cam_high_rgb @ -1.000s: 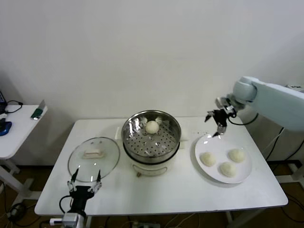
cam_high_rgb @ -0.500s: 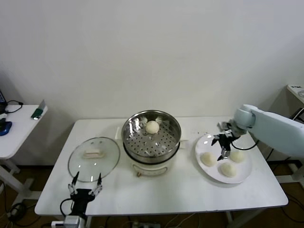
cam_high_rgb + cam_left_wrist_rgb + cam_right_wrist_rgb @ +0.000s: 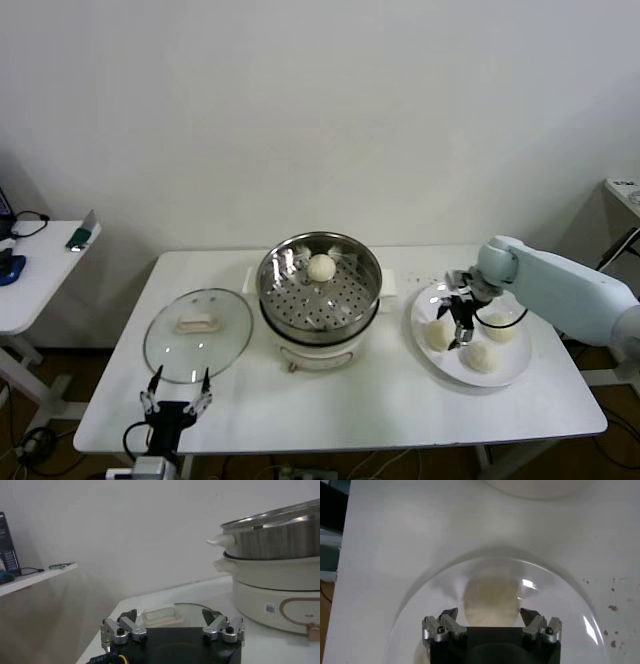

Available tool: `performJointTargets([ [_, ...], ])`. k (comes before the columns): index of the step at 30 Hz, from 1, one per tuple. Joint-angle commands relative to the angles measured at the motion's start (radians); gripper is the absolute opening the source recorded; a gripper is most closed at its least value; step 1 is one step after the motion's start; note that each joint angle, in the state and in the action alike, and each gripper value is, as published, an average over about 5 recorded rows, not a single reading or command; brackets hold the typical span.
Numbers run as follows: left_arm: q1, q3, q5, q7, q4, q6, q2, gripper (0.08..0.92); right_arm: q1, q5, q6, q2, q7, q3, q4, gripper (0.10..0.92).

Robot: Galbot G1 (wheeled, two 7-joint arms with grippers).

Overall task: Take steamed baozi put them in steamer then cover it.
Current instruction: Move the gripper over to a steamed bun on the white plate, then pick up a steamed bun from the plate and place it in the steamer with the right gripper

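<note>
On the white bench [image 3: 380, 410], at its middle, we see the steamer [image 3: 319, 290] sitting on its white pot base, uncovered, with one steamed baozi [image 3: 320, 267] resting on the perforated floor toward the twelve o'clock side. At three o'clock from the steamer lies a white plate [image 3: 505, 368] carrying three more baozi: one at the plate's nine o'clock edge [image 3: 437, 335], one toward five o'clock [image 3: 482, 356], and one toward two o'clock [image 3: 500, 325].

Our right hand [image 3: 458, 322] hangs low over the plate, its fingers spread as wide as they go and pointing down beside the nine o'clock bun, holding nothing. From the right wrist camera, a bun [image 3: 490, 601] sits on the plate directly ahead, between the two open fingertips [image 3: 441, 625]; we cannot tell whether they touch it.

At nine o'clock from the steamer, the cover [image 3: 197, 335] lies flat on the bench, its cream handle [image 3: 196, 323] facing up, just beside the pot base but not on it. Our left hand [image 3: 175, 397] waits at the bench's six o'clock edge, just short of the cover's near rim, fingers fully apart and empty. The left wrist camera shows the handle [image 3: 160, 615] lying ahead between the open fingertips [image 3: 222, 626], with the steamer's wall [image 3: 280, 540] rising beyond.

A small side table [image 3: 40, 265] stands off at nine o'clock, apart from the bench.
</note>
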Motion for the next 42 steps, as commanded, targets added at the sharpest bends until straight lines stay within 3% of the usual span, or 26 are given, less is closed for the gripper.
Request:
performJointTargets([
  [1, -0.003, 0.002, 0.000, -0.001, 0.006, 0.000, 0.000, 0.823, -0.027, -0.019, 0.004, 0.023, -0.003, 0.024, -0.037, 0.823],
  [10, -0.004, 0.003, 0.001, -0.001, 0.007, 0.000, 0.001, 0.823, -0.024, -0.023, 0.020, 0.042, -0.010, 0.035, -0.070, 0.816],
  [31, 0.004, 0.003, 0.000, -0.002, 0.003, -0.005, -0.002, 0.823, 0.002, -0.009, 0.023, 0.007, -0.014, 0.047, -0.030, 0.693],
  [36, 0.005, 0.004, 0.000, -0.002, -0.004, -0.002, -0.001, 0.823, 0.145, 0.094, 0.017, -0.031, -0.010, -0.034, 0.019, 0.690],
  [42, 0.009, 0.014, 0.000, -0.001, -0.011, -0.002, -0.004, 0.823, 0.488, 0.338, 0.010, -0.025, -0.012, -0.287, 0.083, 0.695],
])
